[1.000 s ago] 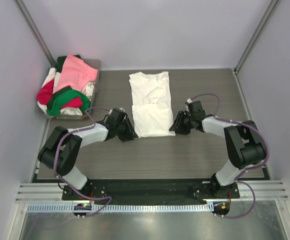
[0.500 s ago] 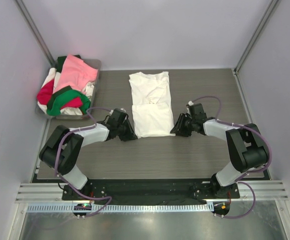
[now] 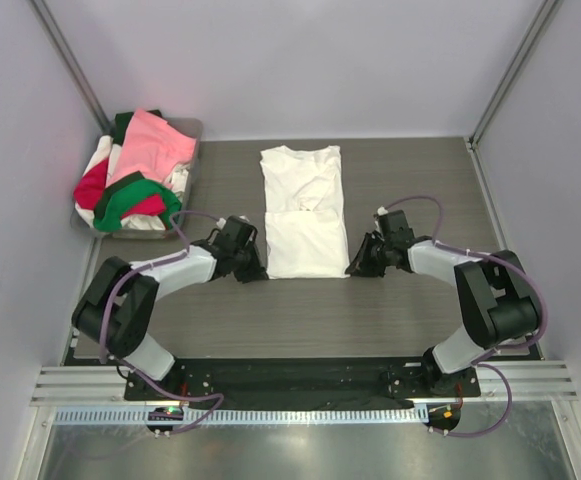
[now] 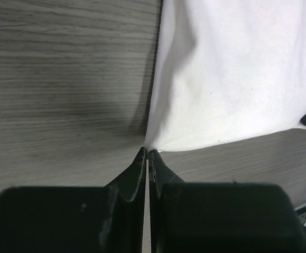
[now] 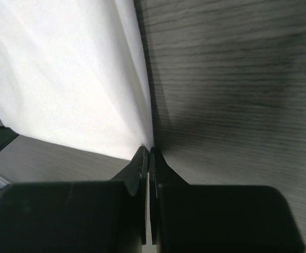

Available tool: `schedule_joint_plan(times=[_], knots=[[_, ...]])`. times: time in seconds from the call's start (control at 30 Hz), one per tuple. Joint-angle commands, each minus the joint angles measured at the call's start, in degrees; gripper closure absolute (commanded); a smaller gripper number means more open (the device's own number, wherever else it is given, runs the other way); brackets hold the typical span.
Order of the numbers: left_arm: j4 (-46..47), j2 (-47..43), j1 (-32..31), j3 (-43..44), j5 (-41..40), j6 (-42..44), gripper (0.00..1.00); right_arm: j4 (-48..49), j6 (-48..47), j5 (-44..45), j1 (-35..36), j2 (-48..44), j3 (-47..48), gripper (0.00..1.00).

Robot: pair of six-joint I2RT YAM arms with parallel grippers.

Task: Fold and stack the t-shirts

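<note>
A white t-shirt point(image 3: 305, 210) lies flat mid-table, its sides folded in, neck at the far end. My left gripper point(image 3: 263, 270) is shut on its near left corner point(image 4: 153, 143), the cloth pinched at the fingertips point(image 4: 141, 158). On the other side my right gripper point(image 3: 351, 266) is shut on the near right corner point(image 5: 146, 138), the white fabric point(image 5: 73, 79) running away from its tips. More t-shirts, pink point(image 3: 150, 145), red point(image 3: 92, 185), green point(image 3: 130, 192) and white, are heaped at the far left.
The heap sits in a shallow grey tray point(image 3: 192, 130) at the table's far left corner. Grey walls and metal posts close in the table on three sides. Both arm bases stand on the black rail point(image 3: 300, 378) at the near edge.
Both grippers have closed on the shirt's near corners. They have shifted slightly toward the near edge, and the shirt's near hem has drawn taut and straighter.
</note>
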Motion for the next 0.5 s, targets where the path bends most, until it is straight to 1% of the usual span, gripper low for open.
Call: schedule_joint_plan(times=[0.0, 0.2, 0.3, 0.33, 0.37, 0.4, 0.43, 0.47], knots=[[-6.3, -5.4, 0.0, 1.5, -4.0, 2.4, 0.99, -5.4, -1.2, 1.6, 0.1, -4.3, 0.6, 0.99], [-7.2, -11.8, -1.1, -2.2, -2.9, 0.8, 1.0, -6.8, 0.4, -0.9, 0.2, -9.7, -2.2, 0.99], [-10.1, -16.8, -2.8, -4.2, -3.2, -1.5, 1.0, -9.6, 1.4, -1.1, 0.9, -15.0, -3.8, 0.99], [-11.4, -18.4, -3.9, -4.5, -3.1, -2.4, 1.0, -12.2, 1.6, -0.8, 1.4, -16.6, -4.1, 0.99], [-12.5, -20.0, -4.8, -4.7, -3.2, -3.2, 1.0, -13.7, 1.8, -0.5, 1.7, -20.4, -4.5, 0.99], [-13.6, -23.8, -5.9, -5.2, -4.1, -5.0, 1.0, -15.3, 2.4, -0.3, 2.1, -22.4, -4.8, 0.99], [-16.2, -25.7, -8.1, -5.3, -4.7, -5.9, 1.0, -18.8, 2.8, 0.2, 2.8, -24.8, -5.1, 0.99], [-17.2, -27.7, -9.4, -5.6, -5.0, -7.0, 1.0, -20.5, 3.4, 0.9, 3.2, -28.9, -5.5, 0.99]])
